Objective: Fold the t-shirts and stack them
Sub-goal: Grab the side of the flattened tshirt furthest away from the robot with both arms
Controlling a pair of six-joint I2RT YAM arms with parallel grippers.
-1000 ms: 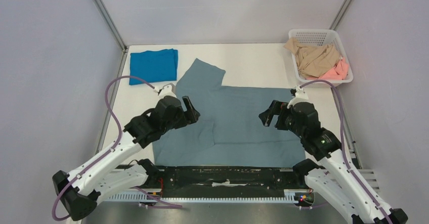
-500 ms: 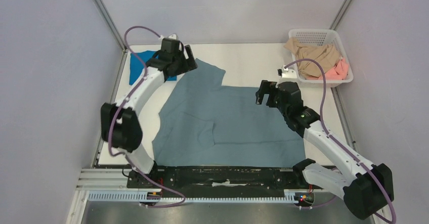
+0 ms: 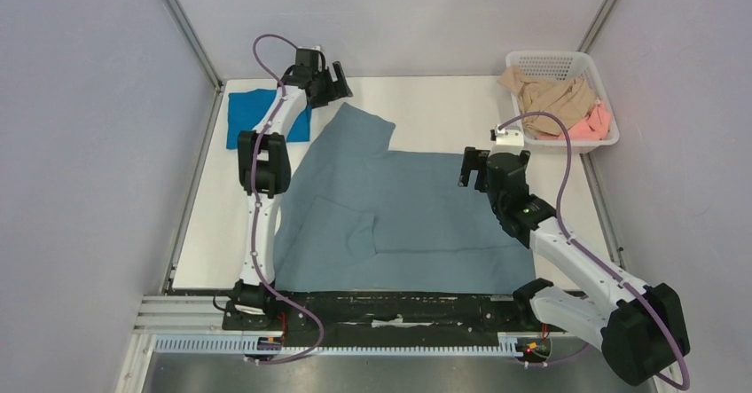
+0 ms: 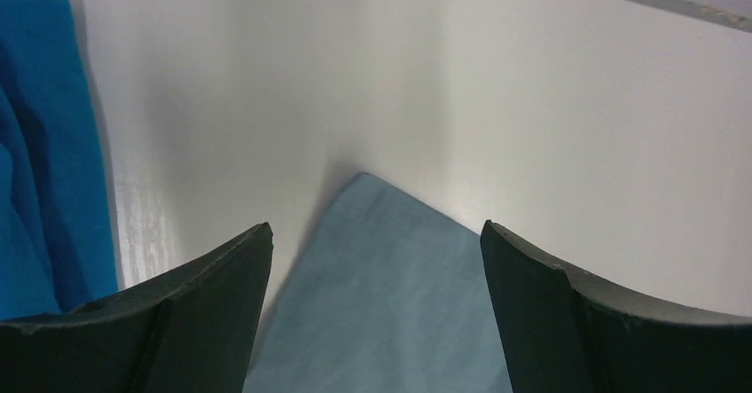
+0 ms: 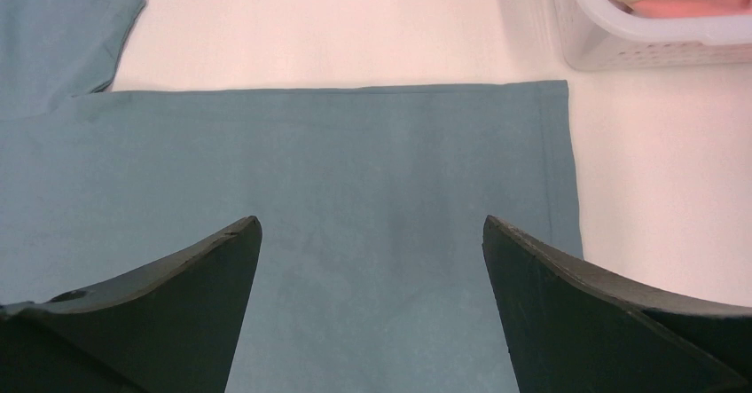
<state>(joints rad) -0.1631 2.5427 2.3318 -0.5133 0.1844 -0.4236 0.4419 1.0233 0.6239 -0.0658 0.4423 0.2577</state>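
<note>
A large grey-blue t-shirt (image 3: pixel 403 216) lies spread flat over the middle of the table, one sleeve reaching toward the far left. My left gripper (image 3: pixel 330 84) hovers open over that sleeve's far corner (image 4: pixel 381 278), nothing between its fingers. A folded bright blue t-shirt (image 3: pixel 253 114) lies at the far left, its edge showing in the left wrist view (image 4: pixel 40 171). My right gripper (image 3: pixel 473 168) stands open above the shirt's far right part (image 5: pixel 372 180), near its hem. Tan (image 3: pixel 550 100) and pink (image 3: pixel 590 125) t-shirts sit crumpled in the basket.
A white plastic basket (image 3: pixel 576 60) stands at the far right corner, its wall visible in the right wrist view (image 5: pixel 638 43). Grey walls with metal posts close in the table on three sides. Bare white tabletop (image 3: pixel 434 109) shows behind the shirt.
My left arm has stretched far out from the shirt's middle to the sleeve corner at the back left. My right gripper has moved a little farther out, toward the shirt's far right edge.
</note>
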